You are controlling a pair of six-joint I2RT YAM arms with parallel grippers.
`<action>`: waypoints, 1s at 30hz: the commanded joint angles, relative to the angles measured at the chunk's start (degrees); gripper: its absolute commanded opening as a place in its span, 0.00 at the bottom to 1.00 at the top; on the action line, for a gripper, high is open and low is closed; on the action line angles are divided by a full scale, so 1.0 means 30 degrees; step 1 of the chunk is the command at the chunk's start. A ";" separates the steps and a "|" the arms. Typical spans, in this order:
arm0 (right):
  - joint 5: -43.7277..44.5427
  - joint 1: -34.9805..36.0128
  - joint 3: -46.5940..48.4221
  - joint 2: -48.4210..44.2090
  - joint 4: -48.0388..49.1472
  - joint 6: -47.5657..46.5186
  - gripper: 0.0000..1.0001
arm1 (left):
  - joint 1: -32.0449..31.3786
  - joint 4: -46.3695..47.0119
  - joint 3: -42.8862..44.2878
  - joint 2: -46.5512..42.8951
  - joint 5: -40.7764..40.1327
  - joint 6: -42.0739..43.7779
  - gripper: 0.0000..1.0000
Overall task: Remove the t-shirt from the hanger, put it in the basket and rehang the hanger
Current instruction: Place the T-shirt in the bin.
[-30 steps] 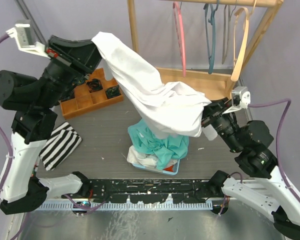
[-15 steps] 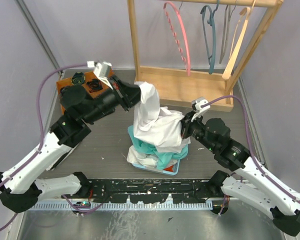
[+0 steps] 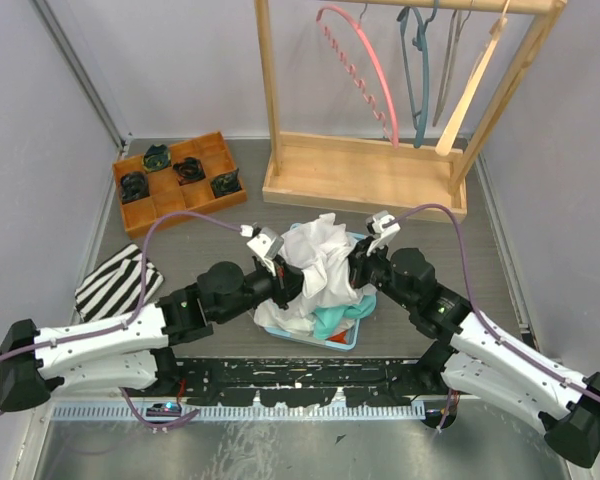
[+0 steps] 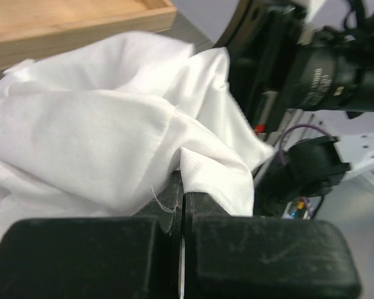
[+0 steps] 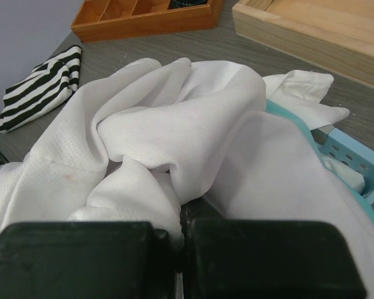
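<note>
Here the left tool [image 4: 182, 200] and right tool [image 5: 182, 216] each pinch the white t-shirt [image 3: 318, 262] over the basket [image 5: 356, 169].

no readable text, no labels (none anywhere)

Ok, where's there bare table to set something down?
Bare table lies between the compartment tray, striped cloth and basket, and right of the basket near the rack base. Crowded middle: left tool and right tool grip the t-shirt.
</note>
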 commanded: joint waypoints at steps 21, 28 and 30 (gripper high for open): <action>0.2667 0.1906 -0.2570 0.5744 0.3986 0.2217 0.11 | -0.0269 0.0559 -0.1709 0.6183 -0.7658 -0.0635 0.00; 0.3902 0.2030 -0.2575 0.3690 0.2899 0.2112 0.37 | -0.0275 -0.1581 -0.1154 0.3601 -0.7054 -0.0458 0.19; 0.4252 0.2031 -0.2423 0.2752 0.2237 0.1980 0.40 | -0.0272 -0.2599 -0.0888 0.2623 -0.6661 -0.0336 0.44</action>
